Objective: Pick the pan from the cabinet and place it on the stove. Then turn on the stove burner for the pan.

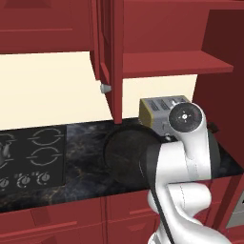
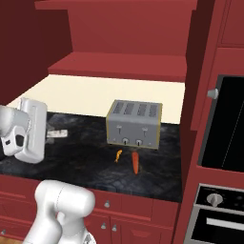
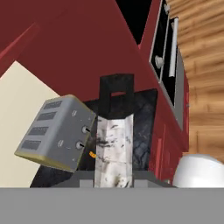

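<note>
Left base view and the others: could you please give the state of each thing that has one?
cabinet: door open.
stove: no pan on it, no burner glowing.
pan: out of the cabinet, over the countertop.
claw: shut on the pan's handle.
toaster: upright.
</note>
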